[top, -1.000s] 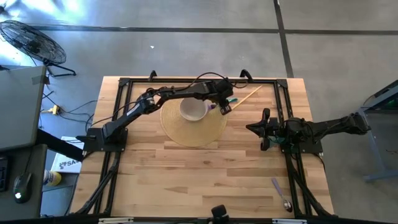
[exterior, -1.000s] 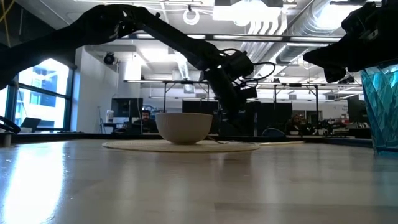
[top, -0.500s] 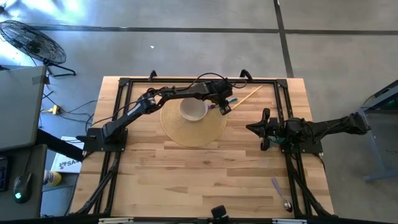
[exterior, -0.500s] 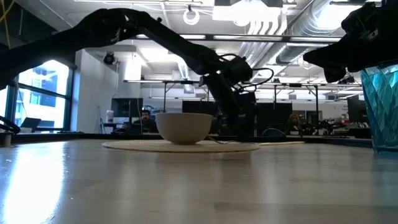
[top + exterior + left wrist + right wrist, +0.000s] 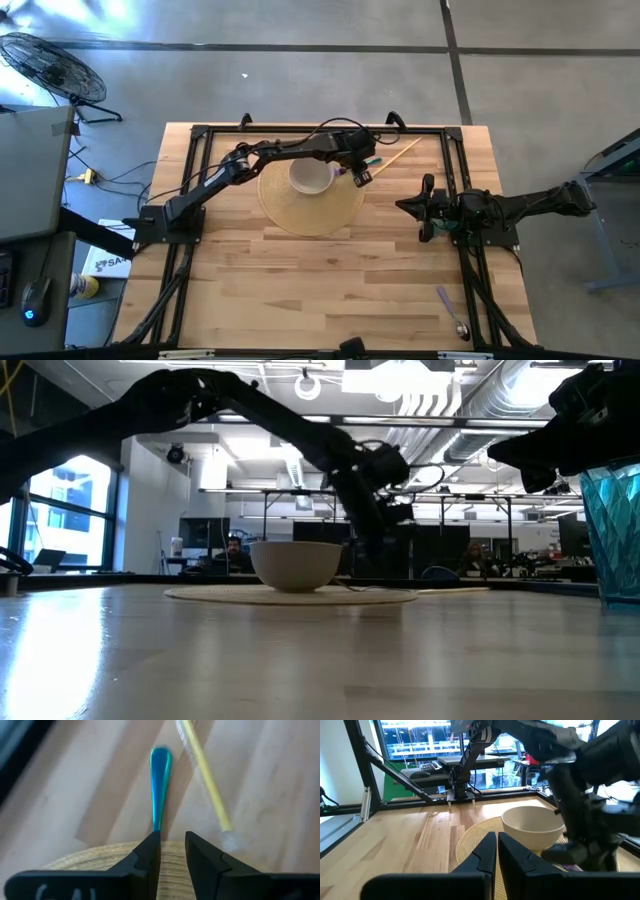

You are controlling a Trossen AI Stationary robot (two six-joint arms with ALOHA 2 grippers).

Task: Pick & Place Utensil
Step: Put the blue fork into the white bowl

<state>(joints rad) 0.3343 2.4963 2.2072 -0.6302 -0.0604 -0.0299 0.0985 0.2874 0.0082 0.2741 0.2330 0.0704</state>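
A cream bowl (image 5: 311,176) stands on a round woven mat (image 5: 312,212) at the table's far middle. A purple utensil (image 5: 343,172) lies on the mat right of the bowl. A teal utensil (image 5: 160,785) and a yellow stick (image 5: 205,775) lie on the wood just past the mat's far right rim. My left gripper (image 5: 357,172) hovers low over that rim, its fingers (image 5: 150,851) a narrow gap apart with nothing between them. The teal utensil's near end reaches under one fingertip. My right gripper (image 5: 403,206) waits shut and empty, right of the mat.
A purple-handled spoon (image 5: 451,312) lies near the table's front right corner. A teal ribbed glass (image 5: 615,530) shows at the right in the low view. Black frame rails (image 5: 200,150) run along the table's left, far and right sides. Bare wood lies in front of the mat.
My left arm has shifted a little sideways and partly closed its gripper, staying over the mat's far right rim. The bowl, the mat and the utensils have kept still.
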